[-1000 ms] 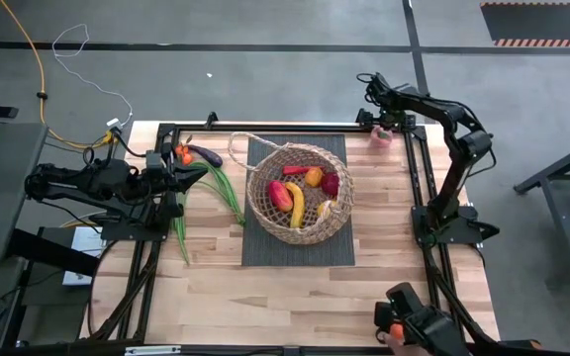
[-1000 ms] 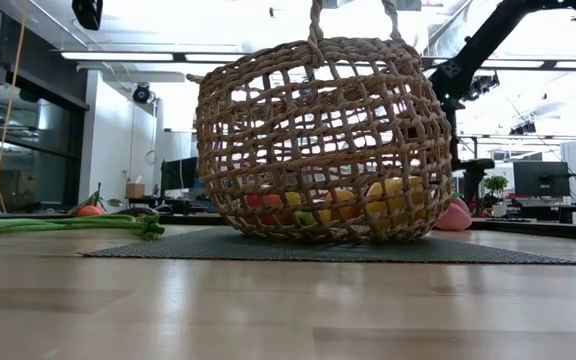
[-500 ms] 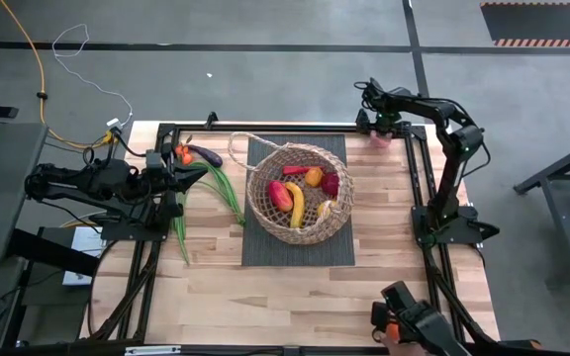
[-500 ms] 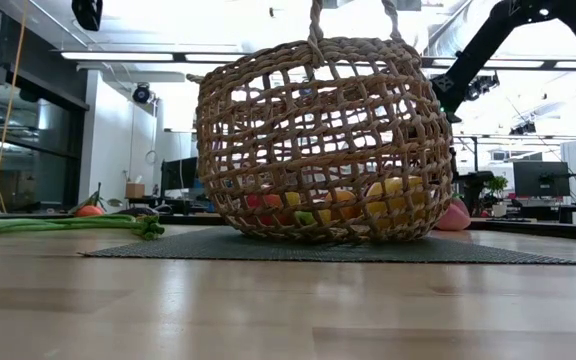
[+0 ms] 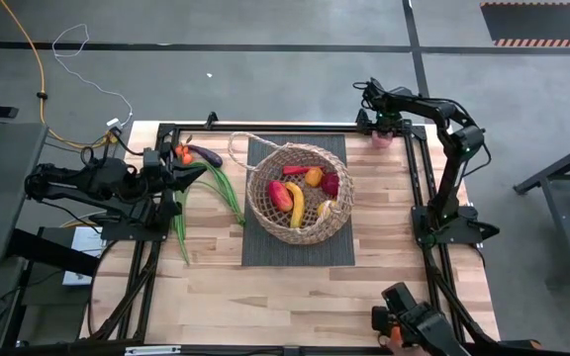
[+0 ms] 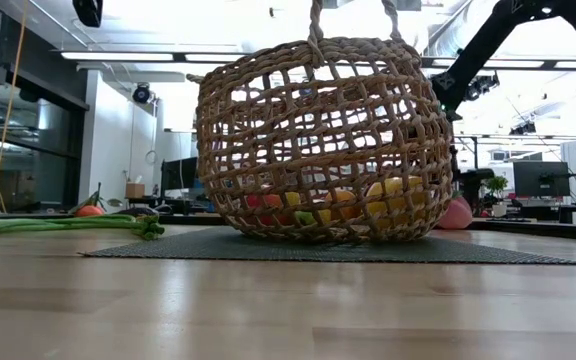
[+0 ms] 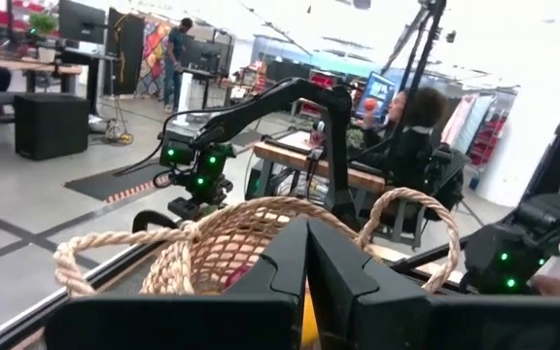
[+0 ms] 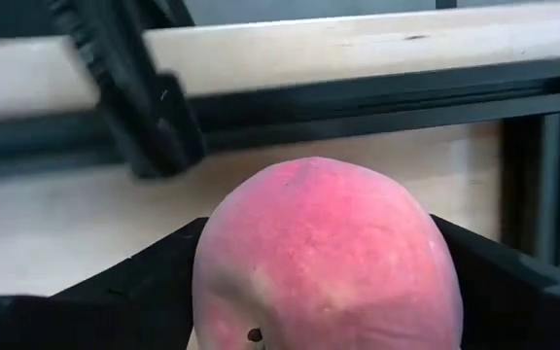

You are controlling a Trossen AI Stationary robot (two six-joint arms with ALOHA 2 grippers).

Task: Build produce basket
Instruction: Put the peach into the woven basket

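Right hand takes the pink fruit at the far right corner.

Left hand rests pressed together at the desk's left side beside the green beans. The basket sits mid-desk holding produce. Right hand pinches the pink fruit.

high: overhead, down | low: table-level | both share basket

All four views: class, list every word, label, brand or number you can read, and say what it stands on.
None can be read.
The basket, the pink fruit and the table bear no print.
The monitors in the room behind are too small and blurred to read.
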